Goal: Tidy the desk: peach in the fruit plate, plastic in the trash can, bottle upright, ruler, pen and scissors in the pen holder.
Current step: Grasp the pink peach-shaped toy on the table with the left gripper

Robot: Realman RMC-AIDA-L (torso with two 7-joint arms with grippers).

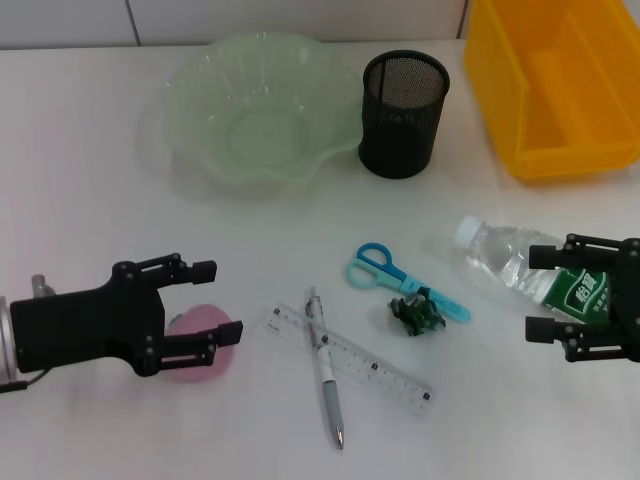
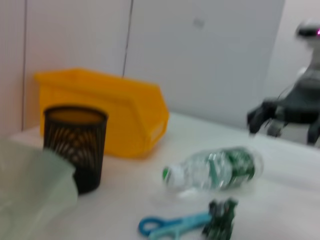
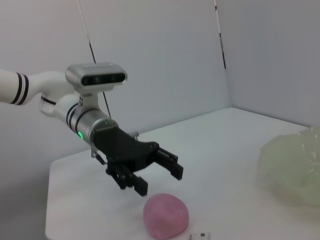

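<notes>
A: Head camera looks steeply down on the desk (image 1: 80, 200), both hands low in frame, left hand (image 1: 215, 300) and right hand (image 1: 545, 292).

B: Left wrist camera sits low, faces across to the bottle (image 2: 215, 169) and the right hand (image 2: 260, 119) beyond it.

A: Right wrist camera, also low, faces back at the left hand (image 3: 160, 172). All share the pale green bowl.

**White desk, pale panelled walls, that's about it**

Pretty plain setup here. There's a white desk (image 1: 90, 210) with a smooth matte top, lit evenly with only soft shadows. Behind it runs a pale wall (image 2: 200, 55) split into panels by thin dark vertical seams. The walls meet in a corner (image 3: 222, 55) past the desk's far edge.
</notes>
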